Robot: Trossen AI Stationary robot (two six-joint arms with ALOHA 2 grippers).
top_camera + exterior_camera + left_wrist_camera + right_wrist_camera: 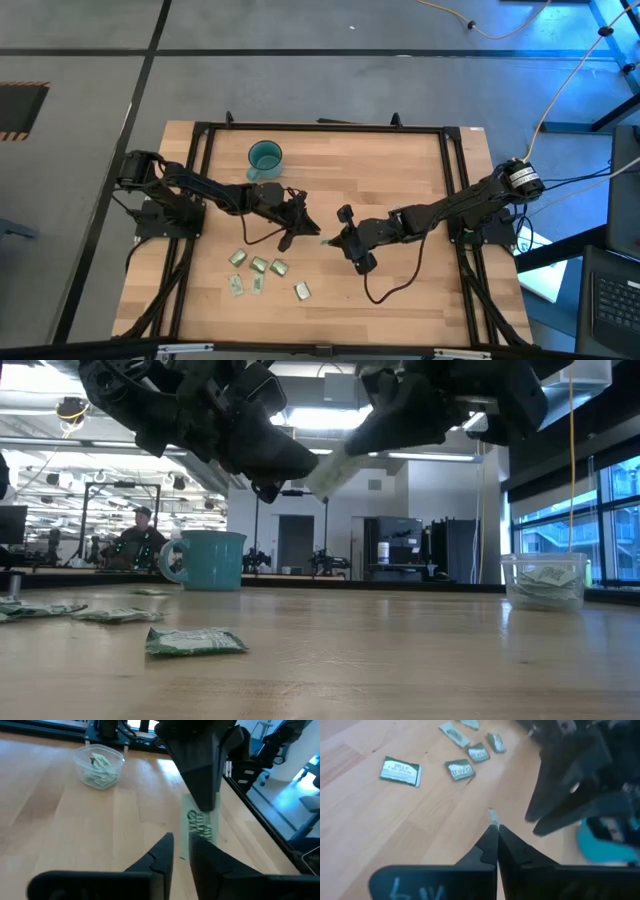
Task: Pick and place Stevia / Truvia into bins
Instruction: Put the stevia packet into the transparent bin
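A pale green-and-white sachet [201, 822] hangs in the air between my two grippers, over the middle of the table [326, 241]. My right gripper [496, 827], reaching in from the right [337, 240], is shut on it. My left gripper [181, 842] is open and faces the right one [308, 228]; the sachet's free end stands at the gap between its fingers. The teal cup [265, 158] stands near the far edge. The clear cup [100, 766] holds several sachets; the high view does not show it. My right gripper pinches the sachet by its upper end [199, 809] between its two shut fingers, coming slantwise from above on the table's right. The sachet is lifted clear and slants down toward the left gripper [328, 470]. My left gripper: whether its fingers touch the sachet's lower end cannot be told.
Several loose sachets [259, 265] lie flat on the near-left part of the table and also show in the right wrist view [400, 771]. In the low view a person [140, 532] sits in the room beyond the table. Bare wood [420, 290] lies to the near right.
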